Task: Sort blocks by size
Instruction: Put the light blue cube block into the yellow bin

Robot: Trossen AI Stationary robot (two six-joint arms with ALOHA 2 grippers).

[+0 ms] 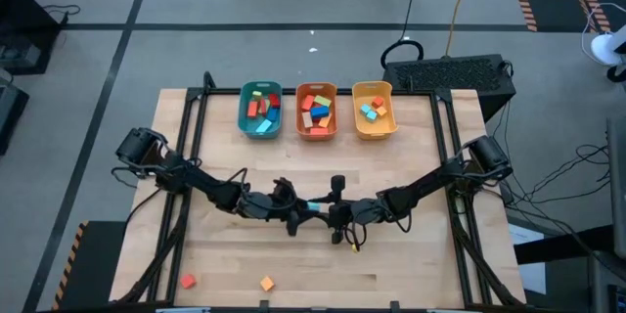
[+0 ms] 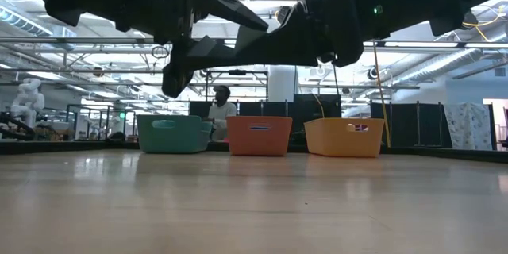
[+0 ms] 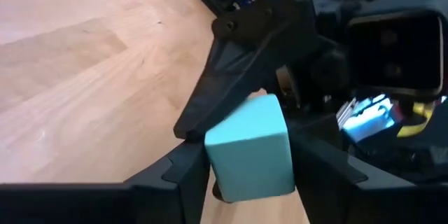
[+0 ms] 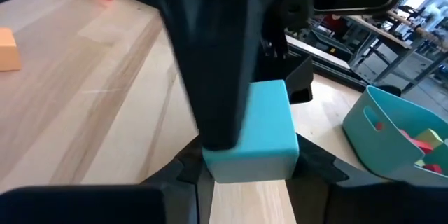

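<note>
block (image 3: 250, 150): light blue, cube-like, smooth | left fingers (image 3: 183, 175): pinching it | right fingers (image 4: 308, 164): pinching it

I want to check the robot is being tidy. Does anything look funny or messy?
Two blocks, a red one and an orange one, lie alone at the table's near edge, far from the bins. Both claws meet at one light blue block in mid-air.

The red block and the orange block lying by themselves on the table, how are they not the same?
The red block is red, the orange block is orange. The red block lies close to the table's left edge; the orange block lies nearer the middle. In the overhead view the orange block sits turned like a diamond; the red block is turned less. Both are small cubes lying loose on the bare wood, far from the bins and not touched by any gripper.
</note>
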